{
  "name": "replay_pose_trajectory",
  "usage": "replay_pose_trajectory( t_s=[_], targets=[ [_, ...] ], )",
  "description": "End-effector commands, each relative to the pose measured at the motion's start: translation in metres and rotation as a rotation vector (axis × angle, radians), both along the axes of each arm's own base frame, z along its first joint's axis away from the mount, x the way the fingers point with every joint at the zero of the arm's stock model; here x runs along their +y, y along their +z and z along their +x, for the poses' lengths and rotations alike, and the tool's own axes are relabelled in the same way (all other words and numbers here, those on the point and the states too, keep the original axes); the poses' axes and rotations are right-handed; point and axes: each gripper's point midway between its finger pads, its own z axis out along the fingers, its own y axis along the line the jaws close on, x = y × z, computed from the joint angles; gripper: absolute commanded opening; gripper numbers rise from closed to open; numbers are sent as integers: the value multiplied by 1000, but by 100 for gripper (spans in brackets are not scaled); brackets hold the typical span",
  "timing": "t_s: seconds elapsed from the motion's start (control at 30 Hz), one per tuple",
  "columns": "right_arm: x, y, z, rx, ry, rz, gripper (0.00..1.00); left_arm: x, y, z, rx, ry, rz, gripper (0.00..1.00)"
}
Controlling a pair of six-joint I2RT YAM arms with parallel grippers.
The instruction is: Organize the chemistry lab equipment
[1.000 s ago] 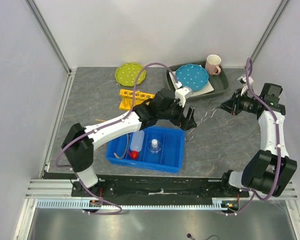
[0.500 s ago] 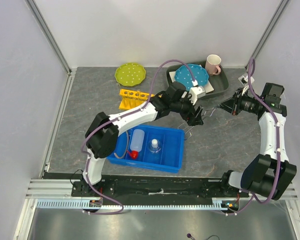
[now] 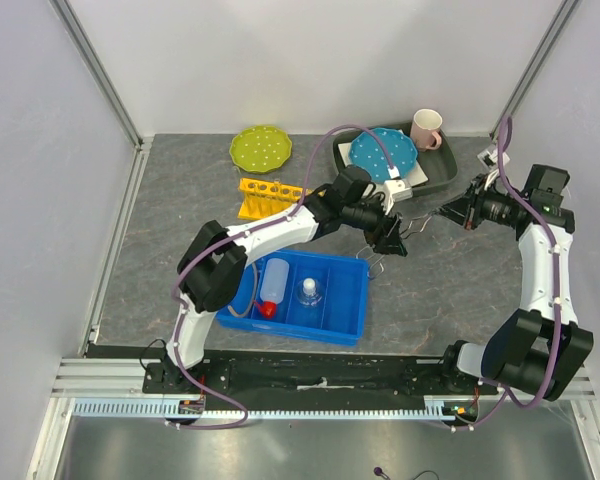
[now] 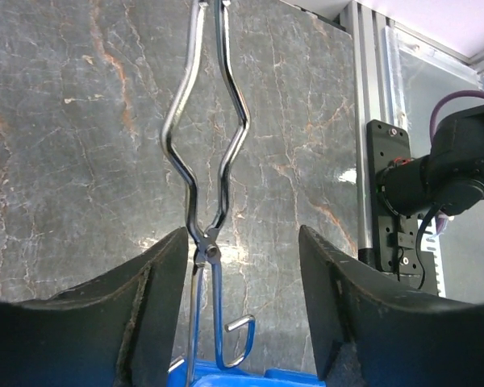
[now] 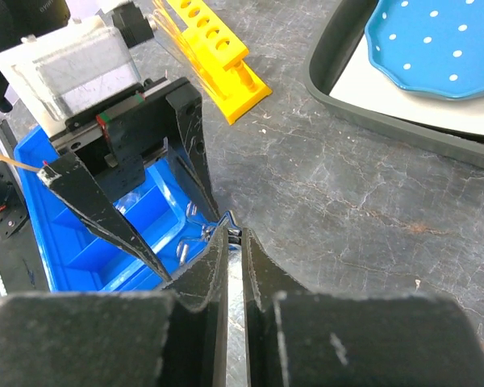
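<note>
Tongs stretch leftward from the right gripper, which is clamped on their tips, to the far right corner of the blue bin, where their loop handles end. The left gripper, spread wide, straddles their pivot with neither finger touching. A yellow rack stands on the desk farther left.

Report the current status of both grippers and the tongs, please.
Right gripper shut on tongs, at the tips. Left gripper open, straddling the pivot. Handles overhang blue bin; nothing blocking.
</note>
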Motion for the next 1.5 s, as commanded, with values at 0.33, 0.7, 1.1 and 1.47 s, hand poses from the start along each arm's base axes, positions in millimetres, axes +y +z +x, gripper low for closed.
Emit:
replay_pose_trajectory(
  t_s=[0.33,0.7,1.1,1.47],
  targets=[
    [8,51,-4,-124,45,15,4,-20,23,3,-57,-46,-82,2],
    [1,88,-7,-240,-30,-99,42,-22,83,25,-161,80,-193,2],
    [-9,165,-17,-395,-174,-194,90,34,120,13,-45,287,-109,2],
    [-22,109,-13,-283,-226,-215,98,135,82,-96,427,314,306,2]
  ],
)
